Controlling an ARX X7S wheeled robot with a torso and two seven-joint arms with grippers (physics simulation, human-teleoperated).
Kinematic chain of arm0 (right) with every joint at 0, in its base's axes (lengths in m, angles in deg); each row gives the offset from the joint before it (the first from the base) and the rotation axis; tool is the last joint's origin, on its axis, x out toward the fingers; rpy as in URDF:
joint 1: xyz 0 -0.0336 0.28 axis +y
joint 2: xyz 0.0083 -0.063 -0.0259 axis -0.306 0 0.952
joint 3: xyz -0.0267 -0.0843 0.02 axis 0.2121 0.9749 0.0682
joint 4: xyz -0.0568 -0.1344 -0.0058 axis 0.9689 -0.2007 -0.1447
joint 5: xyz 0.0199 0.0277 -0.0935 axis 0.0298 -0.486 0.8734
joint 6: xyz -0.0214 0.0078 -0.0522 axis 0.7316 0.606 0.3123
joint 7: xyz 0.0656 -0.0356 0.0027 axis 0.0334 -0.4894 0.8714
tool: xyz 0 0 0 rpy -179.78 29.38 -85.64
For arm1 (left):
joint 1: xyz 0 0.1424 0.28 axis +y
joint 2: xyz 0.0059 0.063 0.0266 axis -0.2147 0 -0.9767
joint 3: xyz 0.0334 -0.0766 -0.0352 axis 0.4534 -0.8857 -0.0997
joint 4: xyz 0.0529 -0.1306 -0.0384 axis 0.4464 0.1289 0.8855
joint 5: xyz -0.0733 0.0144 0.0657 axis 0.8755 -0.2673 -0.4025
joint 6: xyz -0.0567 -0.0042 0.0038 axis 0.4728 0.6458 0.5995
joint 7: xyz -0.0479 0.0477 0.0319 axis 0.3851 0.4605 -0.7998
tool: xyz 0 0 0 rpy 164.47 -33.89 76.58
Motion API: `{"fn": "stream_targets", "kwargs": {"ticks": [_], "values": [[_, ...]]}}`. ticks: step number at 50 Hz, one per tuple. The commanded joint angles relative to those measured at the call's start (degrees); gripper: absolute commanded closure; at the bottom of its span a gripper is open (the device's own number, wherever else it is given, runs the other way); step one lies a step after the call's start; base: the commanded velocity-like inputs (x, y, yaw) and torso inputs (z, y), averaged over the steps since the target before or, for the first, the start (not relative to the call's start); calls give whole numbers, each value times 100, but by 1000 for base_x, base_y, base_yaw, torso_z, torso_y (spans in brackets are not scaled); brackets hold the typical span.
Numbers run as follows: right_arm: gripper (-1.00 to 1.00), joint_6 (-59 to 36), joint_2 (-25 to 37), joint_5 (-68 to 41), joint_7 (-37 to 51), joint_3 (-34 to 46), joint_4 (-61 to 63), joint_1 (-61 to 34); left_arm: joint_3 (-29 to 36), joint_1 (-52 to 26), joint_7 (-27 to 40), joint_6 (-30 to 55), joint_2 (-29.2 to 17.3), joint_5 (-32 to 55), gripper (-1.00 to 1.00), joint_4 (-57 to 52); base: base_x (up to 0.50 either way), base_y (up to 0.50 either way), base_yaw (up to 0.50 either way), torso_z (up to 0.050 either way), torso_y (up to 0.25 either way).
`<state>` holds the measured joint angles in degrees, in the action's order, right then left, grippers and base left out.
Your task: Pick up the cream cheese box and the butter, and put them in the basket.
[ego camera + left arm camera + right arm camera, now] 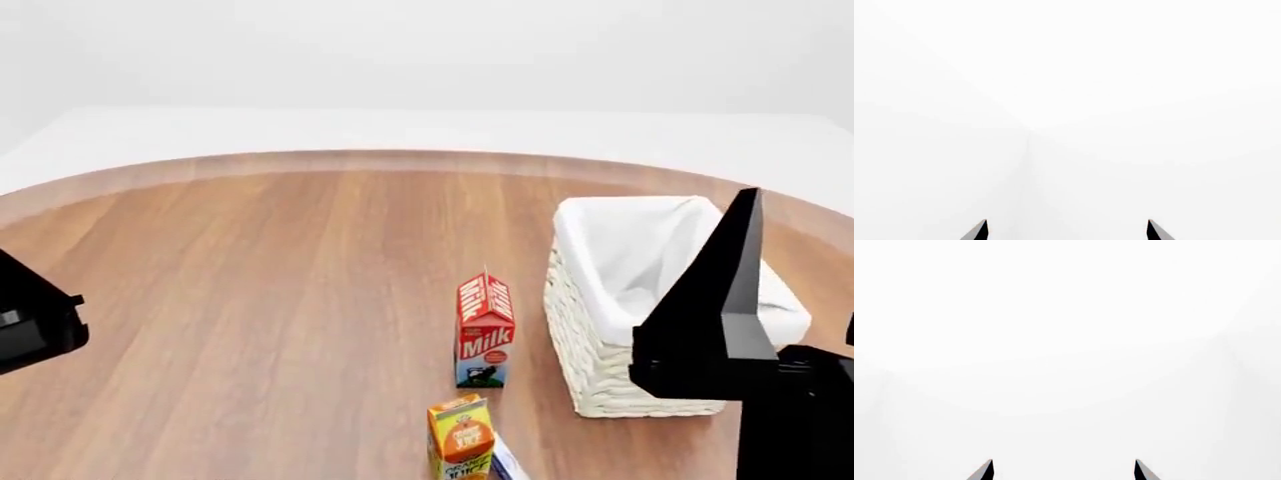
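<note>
- Round wood-grain surface [267,300] with a paler rim band, set against a plain white floor and a white back wall; its far edge curves across the head view.
- Rectangular off-white woven basket [577,345] with white cloth lining stands upright on the right half of the surface.
- Neither the cream cheese box nor the butter can be identified with certainty. A small blue-and-white sliver [506,466], cut off by the lower frame edge just beside the orange carton, may be the cream cheese box; it cannot be confirmed.
- Red gable-topped milk carton [483,330] stands upright just left of the basket, apart from it; the orange juice carton [461,437] stands nearer the robot, partly cropped.
- Right gripper [1063,470]: two dark fingertips spread wide apart, nothing between them, facing blank white. In the head view its black arm body overlaps the basket's near right corner.
- Left gripper [1067,230]: fingertips likewise wide apart and empty; only a black fragment of the arm shows at the head view's left edge.
</note>
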<state>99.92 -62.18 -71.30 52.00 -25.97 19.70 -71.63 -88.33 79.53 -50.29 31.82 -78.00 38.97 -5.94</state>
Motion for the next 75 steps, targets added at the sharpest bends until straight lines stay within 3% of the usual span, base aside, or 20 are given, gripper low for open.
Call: {"fn": "stream_targets", "kwargs": {"ticks": [1, 10, 12, 13, 18, 25, 37, 47, 75], "values": [[-100, -1437, 278, -149, 185, -139, 539, -204, -108, 56, -110, -20, 50, -75, -100, -109, 254, 8, 0, 0, 0], [-100, -4147, 1062, -1484, 817, -493, 1298, -709, -41, 83, -95, 0, 42, -90, -100, -80, 7, 0, 0, 0, 0], [-100, -4640, 1179, -2027, 982, -705, 1427, -850, -14, 75, -92, 25, 38, -99, -100, -85, 0, 0, 0, 0, 0], [-100, -5169, 1266, -2883, 1276, -1012, 1458, -1012, -8, 72, -93, 50, 30, -100, -100, -109, 0, 0, 0, 0, 0], [-100, -5897, 1698, -4402, 1901, -1391, 1525, -1453, 0, 58, -76, 81, 15, -94, -100, -126, 0, 0, 0, 0, 0], [-100, -6338, 2476, -6933, 3354, -1591, 1200, -2174, 48, 37, -56, 128, 1, -107, -100, -158, 0, 0, 0, 0, 0], [-100, -6417, 3191, -8923, 4620, -788, 581, -2935, 154, 43, -42, 111, -11, -128, -100, -140, 0, 0, 0, 0, 0], [-100, -6398, 3187, -9574, 4884, -142, -38, -3431, 93, 26, -22, 163, -67, -31, -100, -181, 0, 0, 0, 0, 0], [-100, -6731, 2668, -8778, 4096, 589, -1083, -3372, 230, 57, 22, 132, -115, -73, -100, -106, 0, 0, 0, 0, 0]]}}
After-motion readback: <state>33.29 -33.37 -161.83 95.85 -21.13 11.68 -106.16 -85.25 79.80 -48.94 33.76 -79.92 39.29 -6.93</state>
